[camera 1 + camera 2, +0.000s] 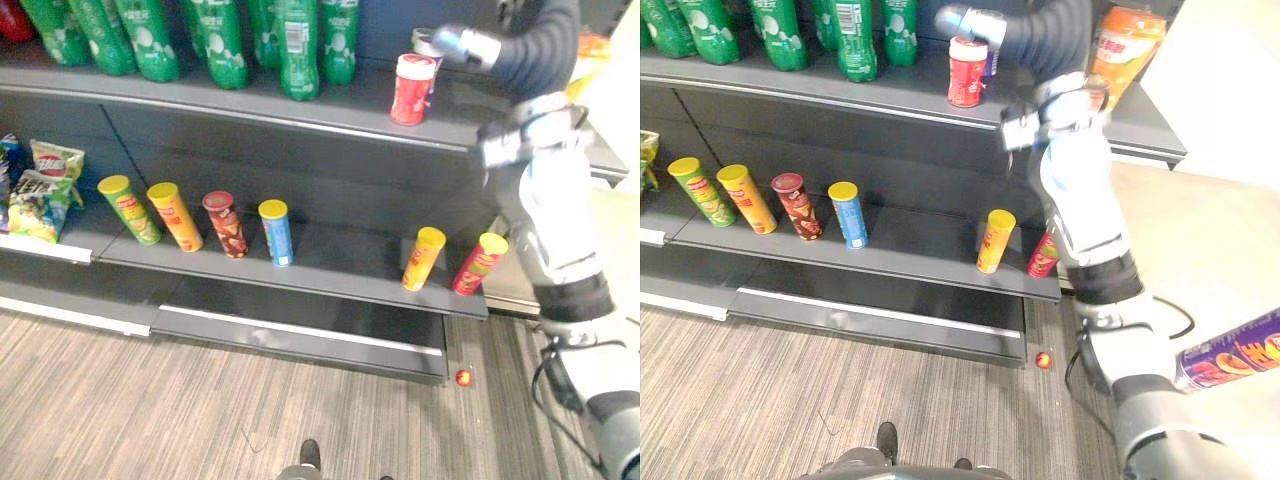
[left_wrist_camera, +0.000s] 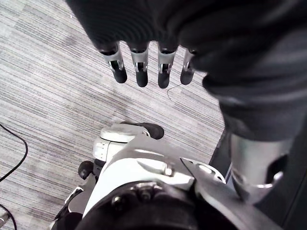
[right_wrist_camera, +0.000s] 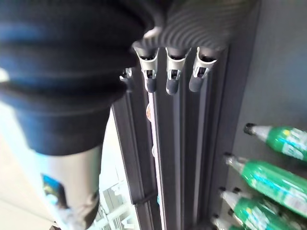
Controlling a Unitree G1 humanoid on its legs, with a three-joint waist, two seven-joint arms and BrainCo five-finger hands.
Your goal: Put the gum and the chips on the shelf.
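Right wrist view shows my right hand (image 3: 173,79) relaxed and empty by the upper shelf (image 1: 350,108), just beside a red white-lidded tub (image 1: 412,88), possibly the gum, standing there, while my left hand (image 2: 140,72) hangs slack above the floor (image 2: 48,96).

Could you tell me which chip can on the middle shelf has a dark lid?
The dark red can, third from the left, between the orange can and the blue can: its lid is dark red, the others' yellowish.
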